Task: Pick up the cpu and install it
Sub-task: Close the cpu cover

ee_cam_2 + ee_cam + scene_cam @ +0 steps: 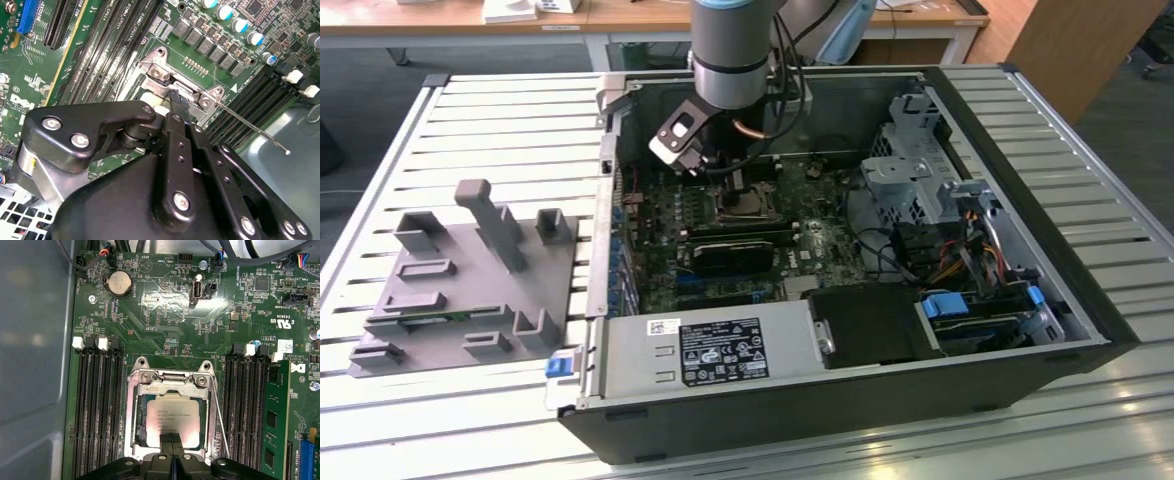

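The small flat square cpu with silvery-grey metal top lies inside the black square socket with its hinged metal frame on the green motherboard. It sits flat and squared to the socket walls, with the frame plate down around its edges. Judgement: chip seated in place.

The black gripper hangs directly over the socket, its dark tip at the cpu's near edge in the first wrist view. In that view the 2 finger ends look pressed together with only a thin seam between them and nothing pinched. In the second wrist view the fingertip reaches down onto the frame beside 2 of its corner screws, likely for a straight vertical approach.

The thin metal retention lever stands out from the frame at an angle, free end unlatched, so the socket does not look locked.

In the exterior view the arm reaches into the open black computer case. The grey plastic tray with upright posts sits on the slatted table, to the exterior view's left, well apart from the gripper.
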Motion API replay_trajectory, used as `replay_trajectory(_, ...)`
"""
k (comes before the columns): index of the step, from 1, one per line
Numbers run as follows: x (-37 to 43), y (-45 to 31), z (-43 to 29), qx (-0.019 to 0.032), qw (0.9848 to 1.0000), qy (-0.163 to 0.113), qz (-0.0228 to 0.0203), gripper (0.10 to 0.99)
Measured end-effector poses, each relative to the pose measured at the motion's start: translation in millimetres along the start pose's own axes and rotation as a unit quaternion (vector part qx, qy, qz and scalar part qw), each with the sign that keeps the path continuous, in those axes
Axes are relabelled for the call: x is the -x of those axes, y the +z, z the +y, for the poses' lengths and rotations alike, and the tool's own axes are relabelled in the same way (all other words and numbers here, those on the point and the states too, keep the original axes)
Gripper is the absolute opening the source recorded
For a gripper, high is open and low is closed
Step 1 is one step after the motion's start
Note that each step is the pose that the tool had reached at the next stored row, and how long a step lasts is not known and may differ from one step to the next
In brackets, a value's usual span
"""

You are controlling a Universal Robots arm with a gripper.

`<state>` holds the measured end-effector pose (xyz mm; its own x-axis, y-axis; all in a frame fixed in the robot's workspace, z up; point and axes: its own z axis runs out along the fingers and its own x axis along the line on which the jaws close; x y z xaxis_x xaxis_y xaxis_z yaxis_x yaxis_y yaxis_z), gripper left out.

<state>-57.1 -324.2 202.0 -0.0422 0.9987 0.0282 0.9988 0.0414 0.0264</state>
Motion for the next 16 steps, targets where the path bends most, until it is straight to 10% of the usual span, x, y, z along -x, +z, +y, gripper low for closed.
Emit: replay_trajectory(16, 0.1, -2.0, 12.5, 0.0000, 1.0000, 0.000, 0.0006, 0.106)
